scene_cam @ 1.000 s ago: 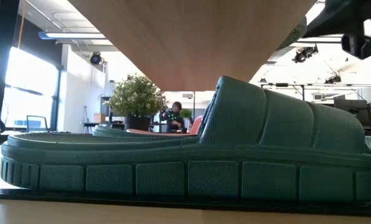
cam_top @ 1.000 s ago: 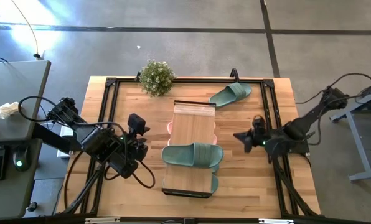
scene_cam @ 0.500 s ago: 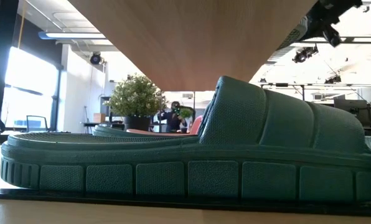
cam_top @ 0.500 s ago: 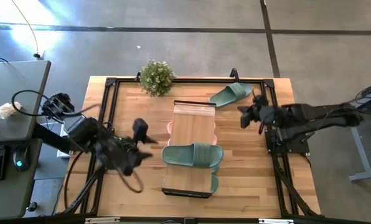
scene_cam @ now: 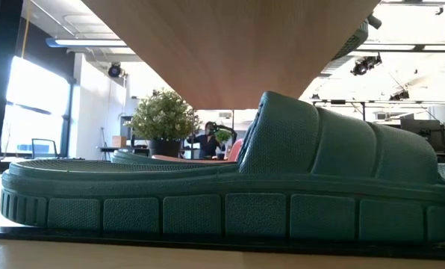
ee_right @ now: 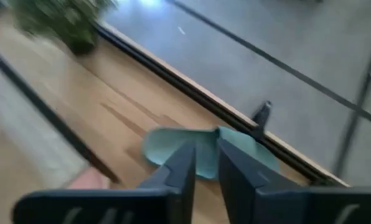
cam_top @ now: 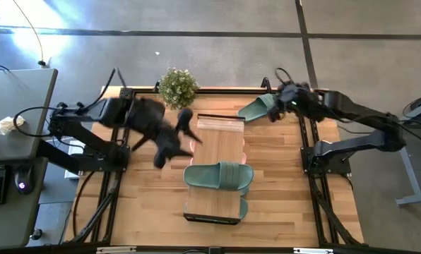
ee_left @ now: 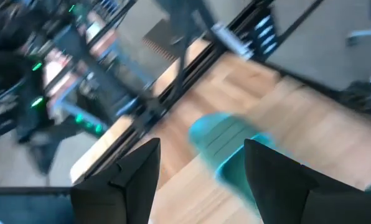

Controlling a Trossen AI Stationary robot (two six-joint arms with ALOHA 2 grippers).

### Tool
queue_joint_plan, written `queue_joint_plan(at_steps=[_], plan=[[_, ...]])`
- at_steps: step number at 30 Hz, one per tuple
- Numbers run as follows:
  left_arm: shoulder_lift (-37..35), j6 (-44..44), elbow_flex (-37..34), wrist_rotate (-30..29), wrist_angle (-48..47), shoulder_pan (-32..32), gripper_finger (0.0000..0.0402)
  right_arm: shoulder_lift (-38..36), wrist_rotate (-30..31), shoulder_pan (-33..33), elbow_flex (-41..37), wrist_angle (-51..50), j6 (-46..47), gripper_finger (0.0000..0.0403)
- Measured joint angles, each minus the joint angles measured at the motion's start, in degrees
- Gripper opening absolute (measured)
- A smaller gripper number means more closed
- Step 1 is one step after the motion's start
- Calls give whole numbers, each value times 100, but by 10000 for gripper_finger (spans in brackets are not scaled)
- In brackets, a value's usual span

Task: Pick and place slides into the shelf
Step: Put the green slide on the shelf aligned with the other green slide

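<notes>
The light-wood shelf (cam_top: 214, 144) stands mid-table. One green slide (cam_top: 219, 175) lies sole-down across its top plank. Another green slide (scene_cam: 222, 187) lies on a lower tier, and pink slides (cam_top: 193, 145) peek out below the plank's edges. A further green slide (cam_top: 261, 107) lies sole-down on the table at the far right. My right gripper (cam_top: 273, 113) hovers next to it, fingers narrowly apart (ee_right: 206, 144), touching nothing. My left gripper (cam_top: 190, 131) hangs open (ee_left: 201, 146) near the shelf's far-left corner, holding nothing.
A potted plant (cam_top: 177, 87) stands at the table's far edge, left of the shelf. A black frame (cam_top: 306, 134) runs around the tabletop. Bare wood lies left and right of the shelf. A person (scene_cam: 207, 138) shows in the room behind.
My left gripper has risen and turned, shifting slightly to the right. My right gripper has swung from the table's right side toward the far edge, up to the green slide lying there. No slide has moved.
</notes>
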Motion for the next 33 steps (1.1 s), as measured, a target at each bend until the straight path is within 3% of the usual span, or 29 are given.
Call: queue_joint_plan(at_steps=[7,14,17,22,27,33], plan=[[-160,56,-208,888,-60,1244,213,1389,-15,-800,844,-749,-474,113],[-1110,-656,-2426,1314,1197,2087,213,2491,-122,-1323,1534,-1188,-693,138],[-1787,-889,-3210,1383,1609,2275,213,2853,-331,-1542,1697,-1239,-703,138],[-2777,-992,-3921,1169,1643,2424,213,3409,-465,-1905,1575,-1404,-726,138],[-3477,-838,-4156,1014,1634,2411,213,4009,-652,-2201,1450,-1340,-652,138],[-3821,-772,-4159,957,1619,2412,213,4580,-844,-2311,1448,-1178,-490,138]])
